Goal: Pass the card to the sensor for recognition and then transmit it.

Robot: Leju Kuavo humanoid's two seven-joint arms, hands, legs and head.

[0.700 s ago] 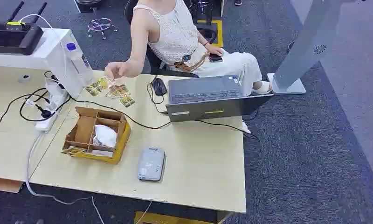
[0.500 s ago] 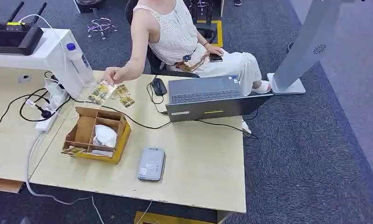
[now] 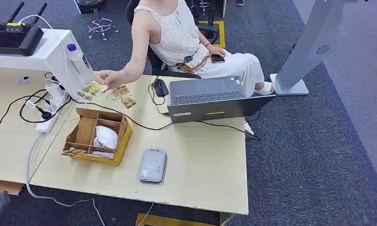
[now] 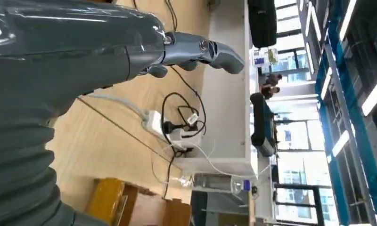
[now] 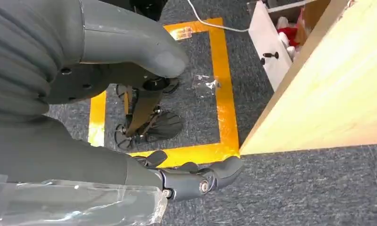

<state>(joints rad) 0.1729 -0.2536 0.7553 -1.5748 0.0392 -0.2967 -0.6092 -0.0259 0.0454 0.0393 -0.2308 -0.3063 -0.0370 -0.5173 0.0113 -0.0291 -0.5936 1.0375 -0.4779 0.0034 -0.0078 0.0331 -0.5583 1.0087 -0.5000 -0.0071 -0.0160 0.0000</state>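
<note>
Several yellow picture cards lie on the wooden table at its far left, near a seated person's hand, which holds one card low over the table. The grey card sensor lies flat near the front edge. My left hand hangs beside the table with nothing in it; its tip shows at the bottom left corner of the head view. My right hand hangs over the carpet below the table edge, holding nothing.
A yellow cardboard box with dividers sits left of the sensor. An open laptop, a mouse and black cables lie behind. A power strip, a bottle and a router stand at the far left.
The person's hand has moved left along the table with a card. My left hand's tip has come into the bottom left corner of the head view.
</note>
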